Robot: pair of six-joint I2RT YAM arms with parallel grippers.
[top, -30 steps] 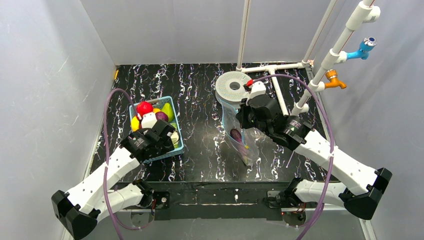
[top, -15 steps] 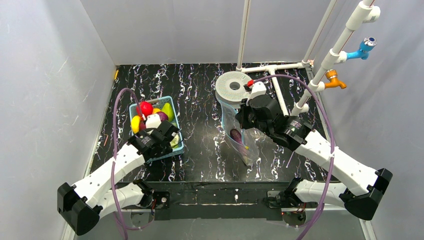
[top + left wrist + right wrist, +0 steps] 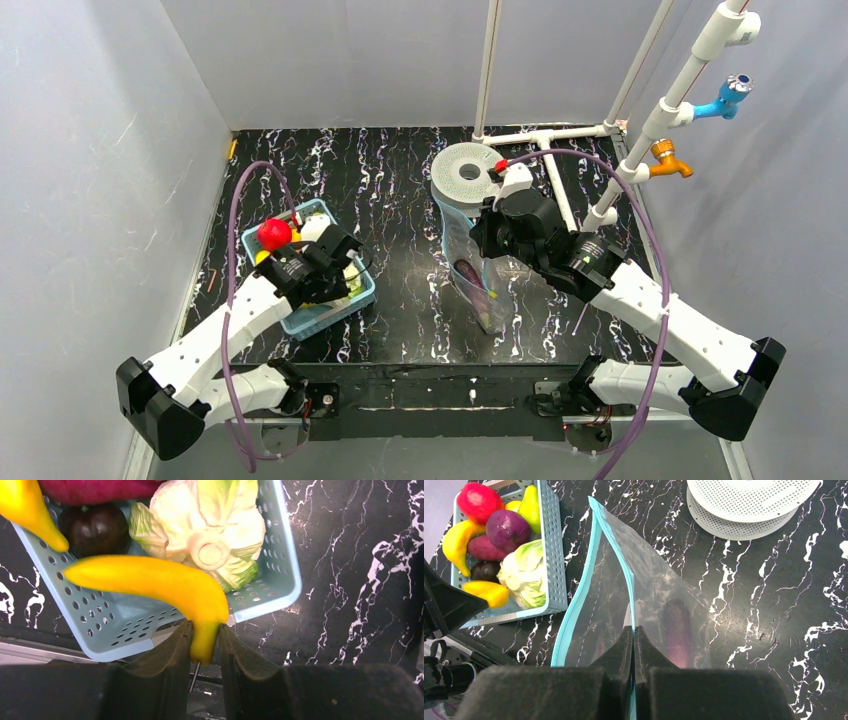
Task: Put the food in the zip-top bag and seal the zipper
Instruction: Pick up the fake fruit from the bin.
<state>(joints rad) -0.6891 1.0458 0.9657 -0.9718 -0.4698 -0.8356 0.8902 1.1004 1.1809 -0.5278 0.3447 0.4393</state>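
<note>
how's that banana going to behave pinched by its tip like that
Probably slippery: the yellow banana looks glossy, and the left end effector pinches only its narrow end. It may well swing or pivot, since most of its curved length sticks out over the blue basket. It looks stiff, holding its shape.

Jaws pinch the yellow banana [image 3: 150, 582] by its tip above the blue basket [image 3: 281, 587].
</note>
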